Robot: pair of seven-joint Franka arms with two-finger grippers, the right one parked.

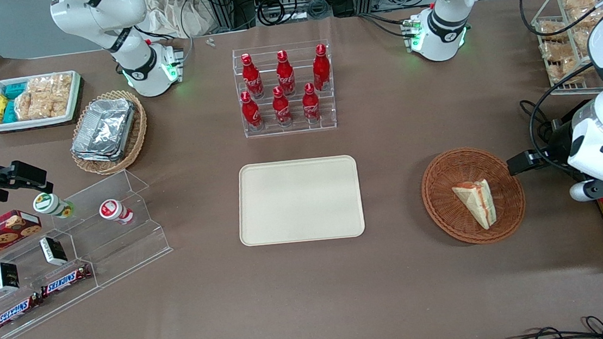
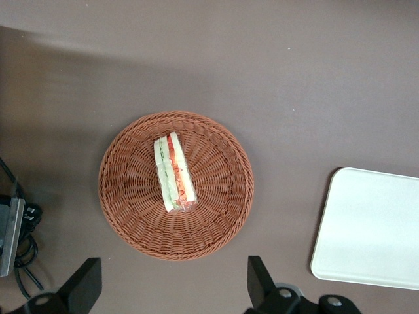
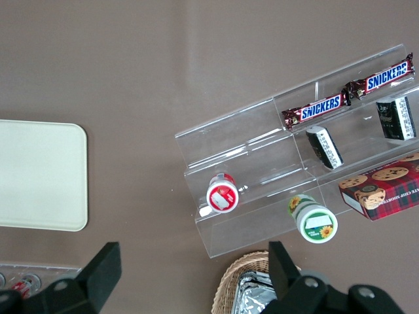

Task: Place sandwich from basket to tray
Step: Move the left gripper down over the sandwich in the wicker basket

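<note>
Nothing moved yet: 1 sandwich (image 2: pixel 174 173) lies in the wicker basket (image 2: pixel 131 216) near the table's working-arm end, the cream tray (image 1: pixel 301 229) at mid-table bare. The left gripper (image 2: pixel 171 288) hovers high above the basket, fingers spread, holding nothing.

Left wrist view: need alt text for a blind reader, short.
A triangular sandwich lies in the middle of a round reddish-brown wicker basket on a brown table, seen from directly above. The open gripper hangs above the table beside the basket, touching nothing, and a corner of the bare cream tray shows apart from the basket.
</note>
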